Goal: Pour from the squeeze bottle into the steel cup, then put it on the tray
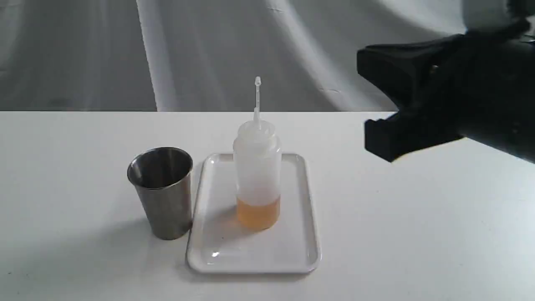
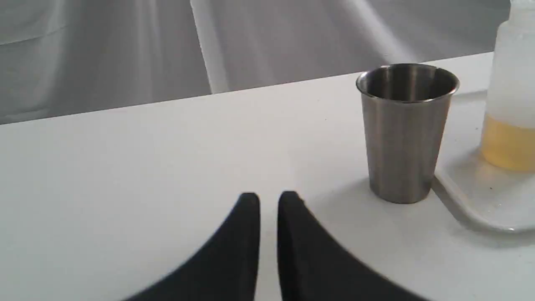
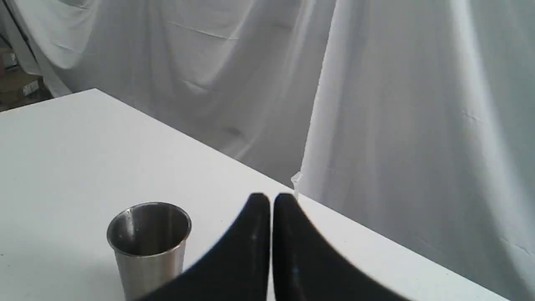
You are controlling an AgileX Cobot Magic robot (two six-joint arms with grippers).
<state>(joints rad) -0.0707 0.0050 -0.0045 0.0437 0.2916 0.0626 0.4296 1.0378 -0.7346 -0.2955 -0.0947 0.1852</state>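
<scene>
The left tool [image 2: 269, 194] hangs closed and empty over the desk [image 1: 62, 188], left of the cup [image 1: 161, 192]. Just right of the cup, the bottle [image 1: 257, 167] stands upright on the tray [image 1: 250, 255]. Further right, the right tool [image 3: 271, 196] is closed on nothing, raised above the desk.

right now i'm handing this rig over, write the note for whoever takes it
Left end effector: shut, empty, short of the steel cup.
Right end effector: shut, empty, raised clear of the squeeze bottle.
Bottle upright on the tray, amber liquid low inside; cup on the table beside the tray.
Done: bottle placed.
Pour unconfirmed, cup's bottom hidden: check it.
</scene>
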